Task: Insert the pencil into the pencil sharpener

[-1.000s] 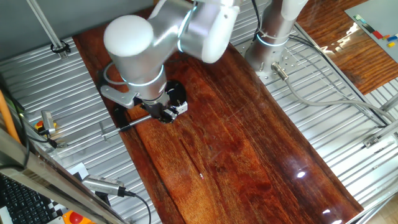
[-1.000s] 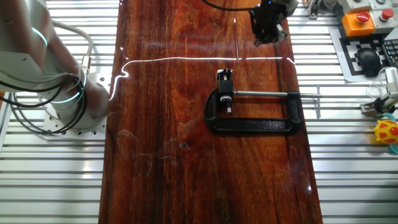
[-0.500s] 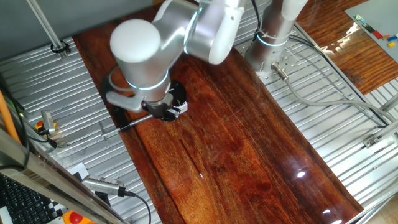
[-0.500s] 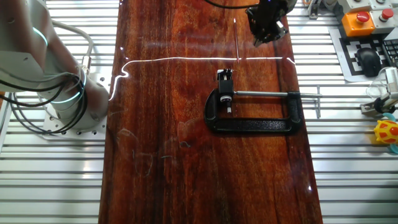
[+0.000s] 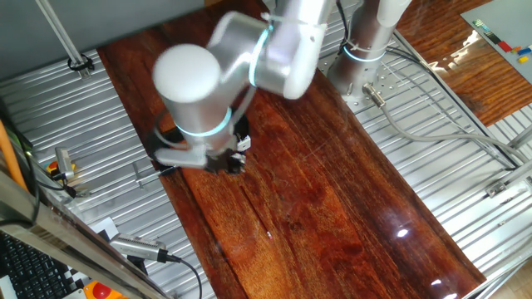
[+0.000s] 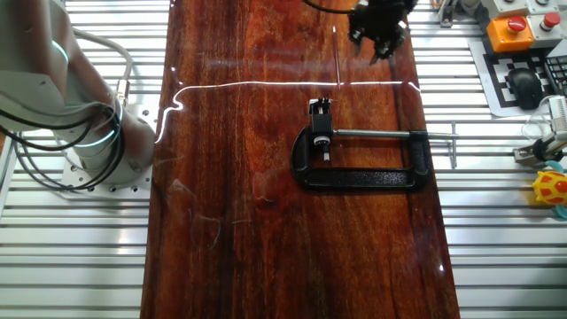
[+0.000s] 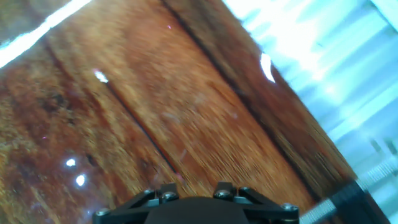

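Note:
The pencil (image 6: 337, 58) is a thin dark stick lying on the wood board (image 6: 230, 177) near its far edge. In the hand view it shows as a blurred dark line (image 7: 140, 127) with a pale end. The pencil sharpener (image 6: 317, 107) is a small white block held in the mouth of the black C-clamp (image 6: 363, 177); it also shows in one fixed view (image 5: 243, 144). My gripper (image 6: 376, 37) hovers blurred just right of the pencil, apart from it. The hand view shows both black fingers at its bottom edge with a gap between them, so the jaws are slightly open.
The clamp's long screw rod (image 6: 390, 134) reaches right over the board's edge. An orange button box (image 6: 512, 25) and a yellow toy (image 6: 551, 189) lie on the metal table at the right. The arm's base (image 6: 97, 133) stands left of the board.
The arm has swung and blurs with motion. In the other fixed view the gripper has shifted slightly toward the far edge, still beside the pencil. Pencil, sharpener and clamp have not moved.

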